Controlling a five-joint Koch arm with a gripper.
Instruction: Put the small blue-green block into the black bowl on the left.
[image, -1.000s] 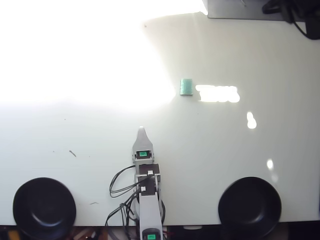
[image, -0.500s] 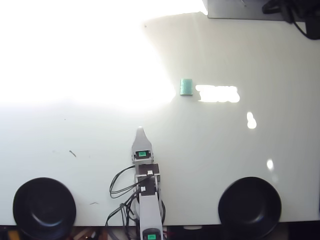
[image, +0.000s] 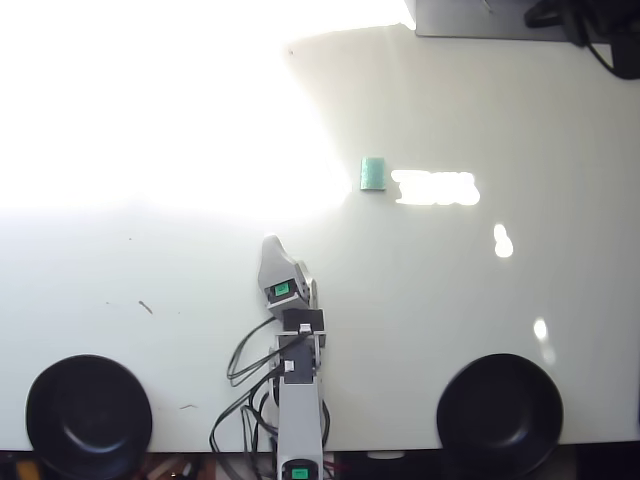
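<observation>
The small blue-green block (image: 373, 172) lies flat on the white table, right of centre and in the far half. My gripper (image: 273, 250) sits at the end of the white arm that rises from the bottom middle. It points away from the base and stands well short of the block, below and to its left. Only one pale tip shows clearly, so I cannot tell how the jaws stand, and nothing shows in them. The black bowl (image: 88, 415) sits at the bottom left. A second black bowl (image: 500, 413) that looks the same sits at the bottom right.
Strong sun glare washes out the table's upper left. Bright light patches (image: 435, 188) lie just right of the block. A grey box (image: 470, 18) and black cables (image: 590, 30) sit at the top right. Black cables (image: 245, 370) loop beside the arm's base.
</observation>
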